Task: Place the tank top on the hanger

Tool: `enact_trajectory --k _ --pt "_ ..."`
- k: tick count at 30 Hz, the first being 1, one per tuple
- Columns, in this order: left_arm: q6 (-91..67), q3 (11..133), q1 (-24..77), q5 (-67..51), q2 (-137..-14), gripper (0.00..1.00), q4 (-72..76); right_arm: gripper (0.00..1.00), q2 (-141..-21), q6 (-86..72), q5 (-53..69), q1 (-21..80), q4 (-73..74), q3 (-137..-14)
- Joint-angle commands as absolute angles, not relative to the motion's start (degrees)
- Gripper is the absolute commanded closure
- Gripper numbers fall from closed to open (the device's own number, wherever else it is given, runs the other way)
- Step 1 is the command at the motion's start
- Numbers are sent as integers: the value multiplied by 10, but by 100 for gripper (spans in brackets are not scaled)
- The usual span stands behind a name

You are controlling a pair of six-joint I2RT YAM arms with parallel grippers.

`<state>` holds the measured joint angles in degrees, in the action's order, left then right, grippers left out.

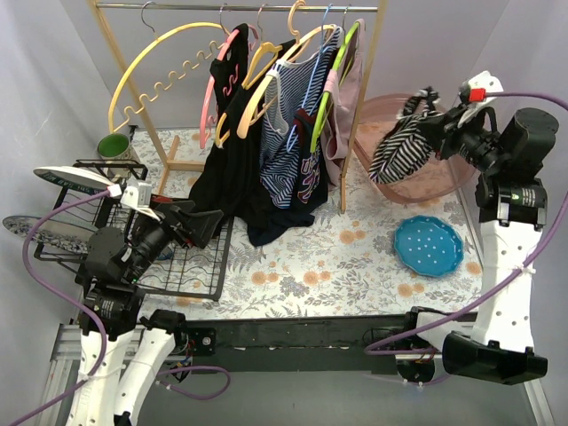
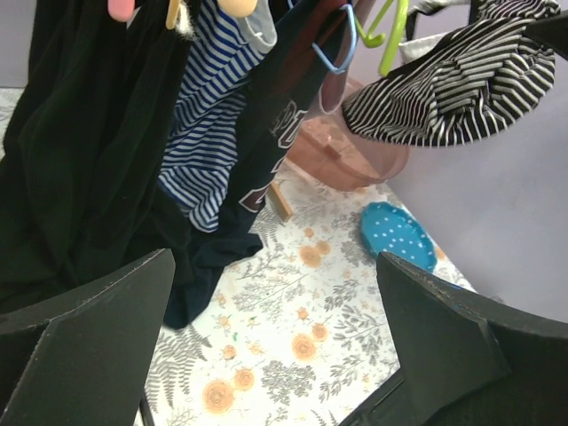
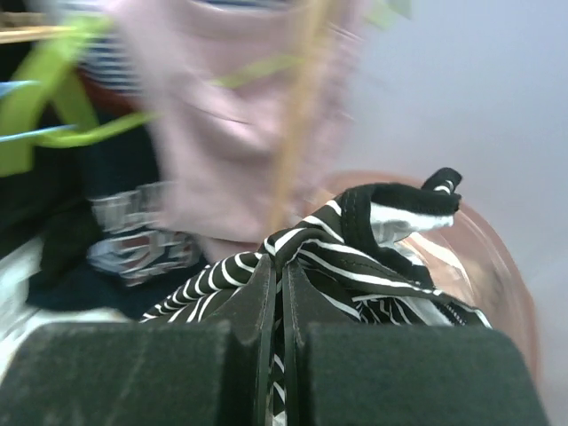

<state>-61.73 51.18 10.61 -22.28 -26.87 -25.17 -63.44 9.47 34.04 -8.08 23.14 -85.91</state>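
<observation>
Pinching the tank top (image 1: pixel 404 142) in the right tool (image 3: pixel 278 271) above the basin (image 1: pixel 417 186), held left tool (image 2: pixel 275 266) spread for the hanger (image 1: pixel 146 50).

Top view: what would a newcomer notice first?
The striped tank top dangles in mid-air at upper right, pinched in the right gripper above a pink tub. Next comes the crowded clothes rack at the back, with a big pale-yellow hanger bare at its left end. The left gripper sits open at lower left.
</observation>
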Motion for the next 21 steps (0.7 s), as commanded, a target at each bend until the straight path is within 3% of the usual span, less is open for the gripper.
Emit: enact_trajectory --k 1,5,7,9,12,17,20,21 --pt "-649 519 107 -246 -273 2 -227 99 -606 169 589 -58 315 -867" --pt "-668 502 107 -286 -292 2 -202 99 -582 236 699 10 358 -783" --pt "-680 498 107 -311 -301 2 -193 99 -572 333 686 59 427 -747" --pt "-686 490 107 -335 -308 2 -184 98 -562 478 608 117 476 -664" --pt "-686 483 106 -361 -312 2 -183 95 -558 550 478 147 486 -543" --pt "-678 454 107 -424 -314 2 -205 85 -593 477 355 100 370 -469" --pt "-674 429 107 -449 -322 2 -231 47 -620 377 215 80 283 -455" --pt "-667 425 107 -456 -327 2 -239 29 -627 375 193 79 281 -456"
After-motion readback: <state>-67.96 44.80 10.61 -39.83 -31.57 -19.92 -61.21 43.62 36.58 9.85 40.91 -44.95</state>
